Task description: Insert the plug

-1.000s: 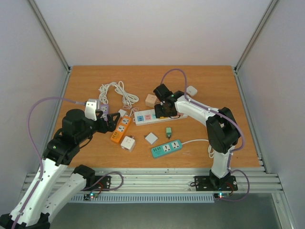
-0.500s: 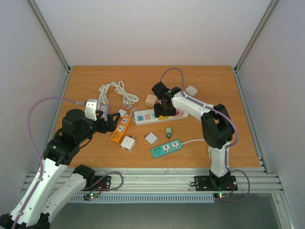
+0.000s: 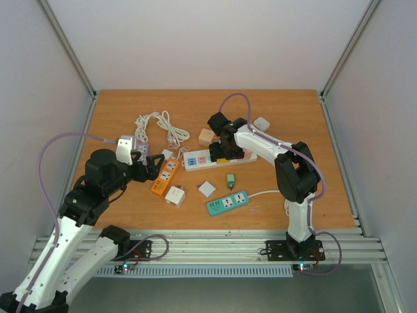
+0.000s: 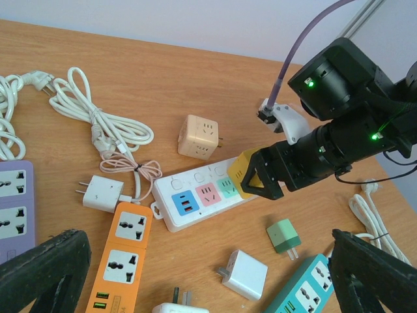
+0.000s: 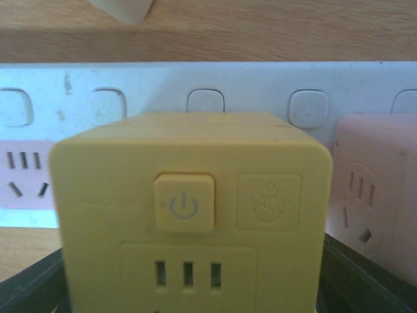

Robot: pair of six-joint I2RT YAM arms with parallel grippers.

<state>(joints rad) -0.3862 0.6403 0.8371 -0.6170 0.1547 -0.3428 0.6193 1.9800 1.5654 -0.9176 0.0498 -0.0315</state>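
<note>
A yellow cube plug [image 3: 224, 158] sits on the right part of the white power strip [image 3: 201, 160], its power button and top socket facing the right wrist camera [image 5: 189, 215]. My right gripper [image 3: 223, 151] stands over it with a black finger close on each side of the cube [image 4: 244, 171]. The fingers no longer press it. The plug's pins and the socket under it are hidden. My left gripper [image 3: 151, 168] is wide open over the orange power strip [image 3: 166, 175] and holds nothing.
A pink cube [image 5: 374, 195] is on the strip right of the yellow one. Around it lie a teal strip [image 3: 228, 203], a purple strip [image 3: 140, 150], a beige cube [image 3: 206, 136], a green plug [image 3: 230, 179], white adapters [image 3: 206, 188] and coiled white cables [image 3: 156, 124].
My right gripper opened wider around the yellow plug on the white strip and is still opening. The left arm has not moved.
</note>
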